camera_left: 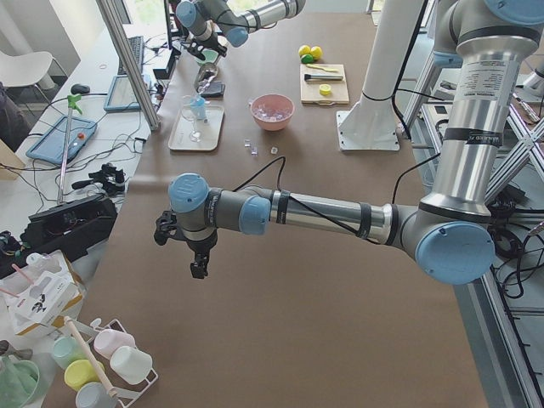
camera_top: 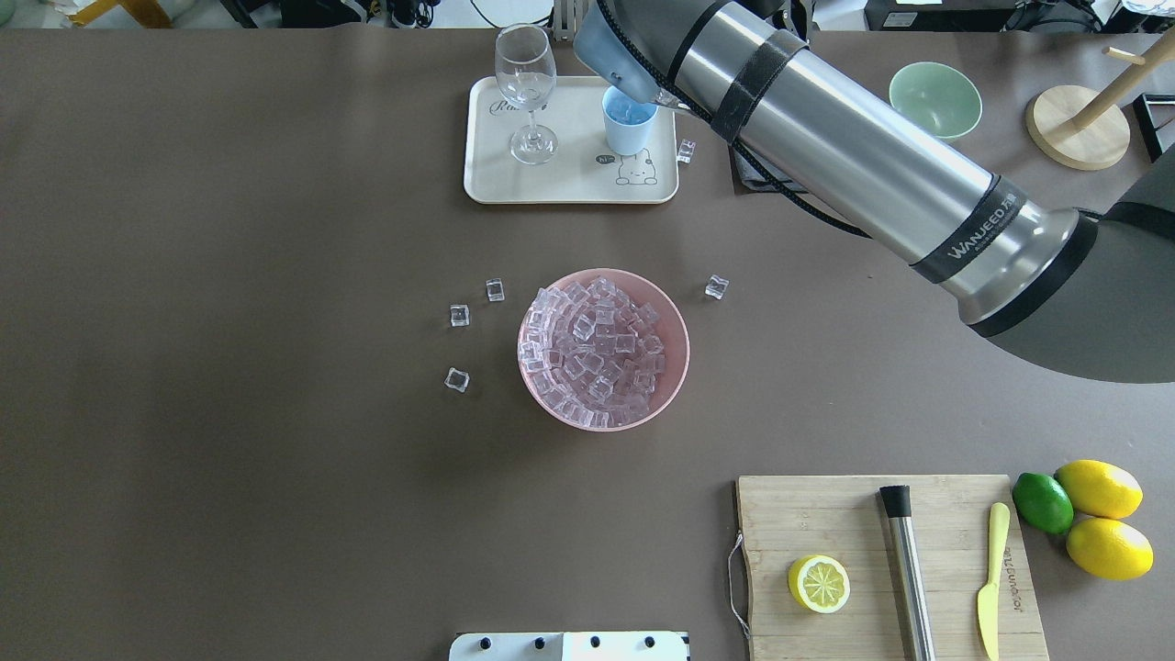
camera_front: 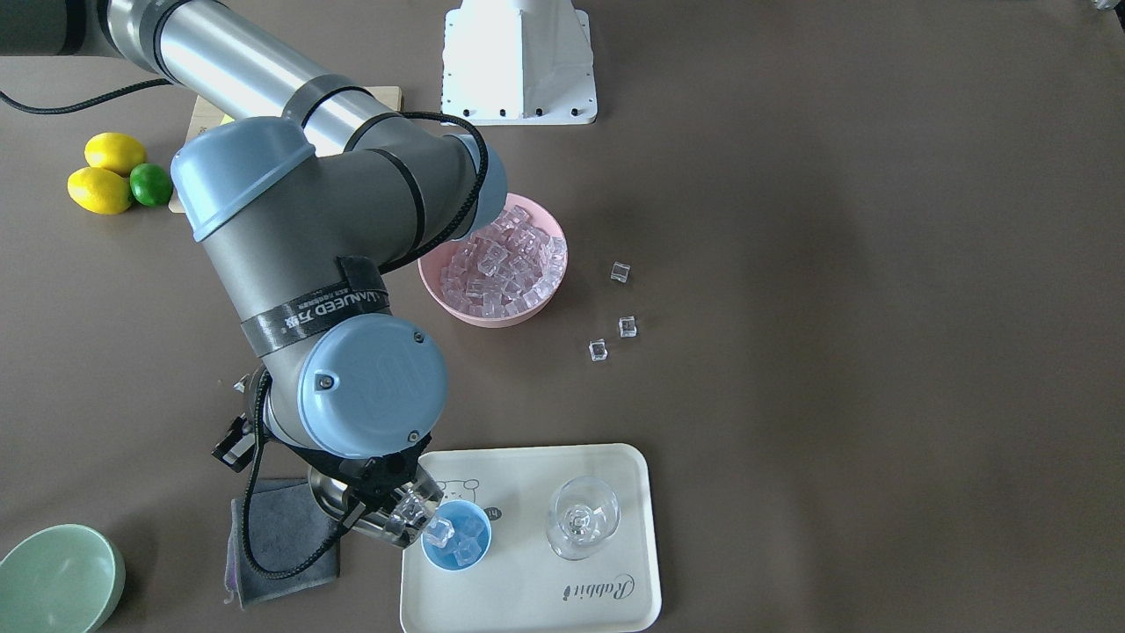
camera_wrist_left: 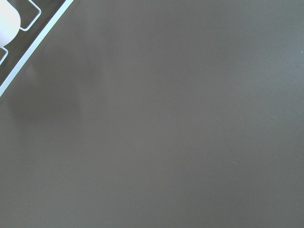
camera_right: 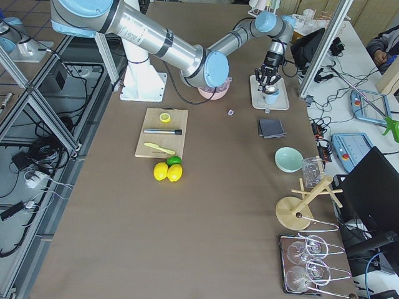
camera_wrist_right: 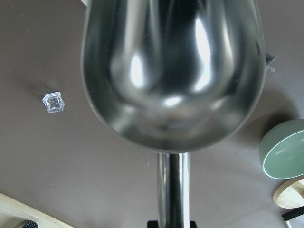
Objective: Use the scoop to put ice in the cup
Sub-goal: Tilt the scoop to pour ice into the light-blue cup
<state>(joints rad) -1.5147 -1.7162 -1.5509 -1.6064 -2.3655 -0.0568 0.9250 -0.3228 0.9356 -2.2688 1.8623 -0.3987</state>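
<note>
Pouring step: my right gripper [camera_front: 380,489] clamps the scoop [camera_front: 391,519], tipped at the cup's [camera_front: 457,538] rim. Ice [camera_front: 439,530] is sliding in, with cubes already inside. The scoop's probably nearly empty, though it's hard to see. Next: level off, then set the scoop down on the table. The tray [camera_front: 527,607] under the cup reads "Rabbit", and my armband [camera_top: 987,225] reads "WANJEED".

Tilted scoop [camera_front: 392,526] over cup [camera_front: 429,547]; ice [camera_front: 466,551] inside

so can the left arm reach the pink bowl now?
Probably yes: left gripper hangs over bare table, nothing stands between it and the pink bowl, right gripper is away at the cup.
</note>
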